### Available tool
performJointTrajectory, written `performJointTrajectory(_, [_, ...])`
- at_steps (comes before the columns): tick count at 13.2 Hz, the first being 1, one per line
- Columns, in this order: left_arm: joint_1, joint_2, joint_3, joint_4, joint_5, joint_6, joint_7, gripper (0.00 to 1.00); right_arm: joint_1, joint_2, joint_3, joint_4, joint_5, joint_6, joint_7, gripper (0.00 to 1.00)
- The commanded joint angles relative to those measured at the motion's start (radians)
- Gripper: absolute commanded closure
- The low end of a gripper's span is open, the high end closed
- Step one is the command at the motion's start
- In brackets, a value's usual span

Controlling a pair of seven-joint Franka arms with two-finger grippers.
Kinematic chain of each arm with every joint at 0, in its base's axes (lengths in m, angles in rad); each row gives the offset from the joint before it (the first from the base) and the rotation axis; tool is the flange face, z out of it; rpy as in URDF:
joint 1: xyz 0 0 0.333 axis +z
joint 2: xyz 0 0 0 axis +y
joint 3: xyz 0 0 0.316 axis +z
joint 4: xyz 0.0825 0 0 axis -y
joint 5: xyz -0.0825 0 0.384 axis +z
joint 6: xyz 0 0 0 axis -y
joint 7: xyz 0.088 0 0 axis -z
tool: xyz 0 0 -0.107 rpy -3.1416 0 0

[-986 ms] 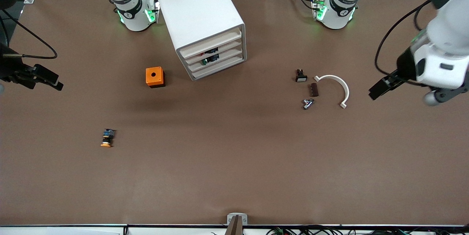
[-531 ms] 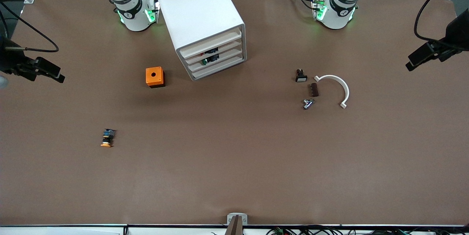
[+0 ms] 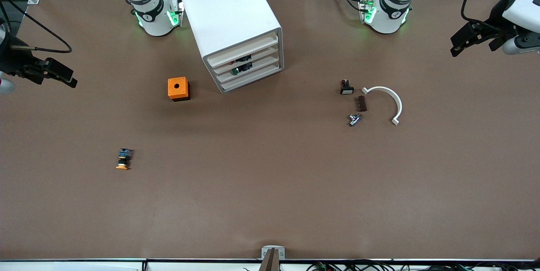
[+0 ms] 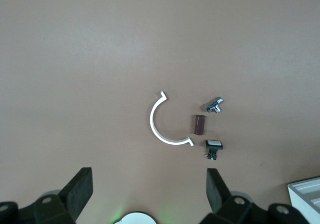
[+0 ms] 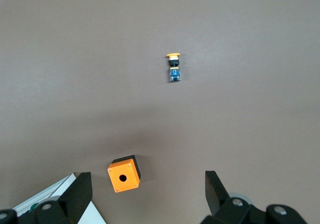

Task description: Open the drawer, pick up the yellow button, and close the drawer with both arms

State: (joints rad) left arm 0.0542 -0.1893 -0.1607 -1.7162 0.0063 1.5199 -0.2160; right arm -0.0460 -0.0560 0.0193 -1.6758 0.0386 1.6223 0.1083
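Orange square box [image 3: 178, 88] with a hole is sitting near the cabinet [image 3: 231, 22]. Toward the left arm's end, a white curved clip [image 3: 386, 101], brown block [image 3: 361, 103], metal fitting [image 3: 354, 119] and black switch [image 3: 346, 87] are lying clustered on the brown table [image 3: 270, 186].

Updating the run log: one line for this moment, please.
drawer shut | button on table | left gripper, right gripper open, empty

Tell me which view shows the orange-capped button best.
The right wrist view: the button lies unobstructed, its orange cap and dark body distinct. The front view shows it smaller, on the table nearer the camera than the orange box. The left wrist view misses it.
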Motion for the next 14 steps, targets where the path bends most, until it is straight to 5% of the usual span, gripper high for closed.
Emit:
performJointTrajectory(1, [0.004, -0.015, -0.008, -0.013, 0.001, 0.009, 0.030, 0.00, 0.006, -0.016, -0.001, -0.004, -0.016, 0.007, 0.021, 0.00])
performJointTrajectory(14, [0.010, 0.053, -0.002, 0.061, 0.003, 0.002, 0.037, 0.00, 0.006, 0.047, -0.004, 0.083, -0.016, 0.071, 0.021, 0.00])
